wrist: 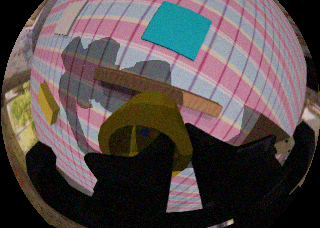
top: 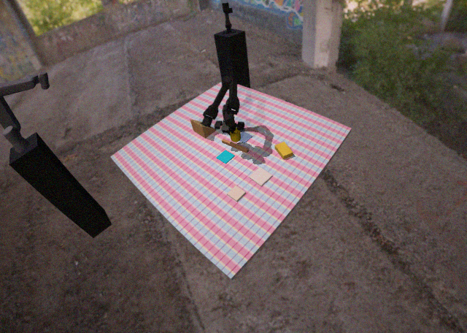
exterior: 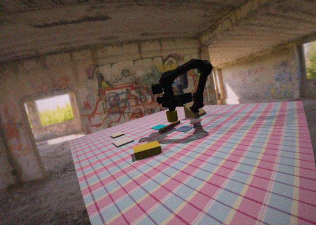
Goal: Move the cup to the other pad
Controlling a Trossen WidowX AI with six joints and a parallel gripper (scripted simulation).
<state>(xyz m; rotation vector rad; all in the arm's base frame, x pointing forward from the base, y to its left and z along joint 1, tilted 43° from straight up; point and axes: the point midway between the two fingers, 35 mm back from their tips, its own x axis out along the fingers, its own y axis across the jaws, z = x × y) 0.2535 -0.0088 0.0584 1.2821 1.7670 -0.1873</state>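
Cup hangs clamped in the jaws above the wooden bar, teal pad just beyond.

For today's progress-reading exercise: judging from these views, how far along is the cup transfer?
Done: the gripper is shut on the yellow cup, which hangs above the cloth, off the grey-blue pad. In hand: carrying it upright over the brown bar. Left: reach the teal pad, set it down, release. Marbles are not clearly visible; none lie spilled.
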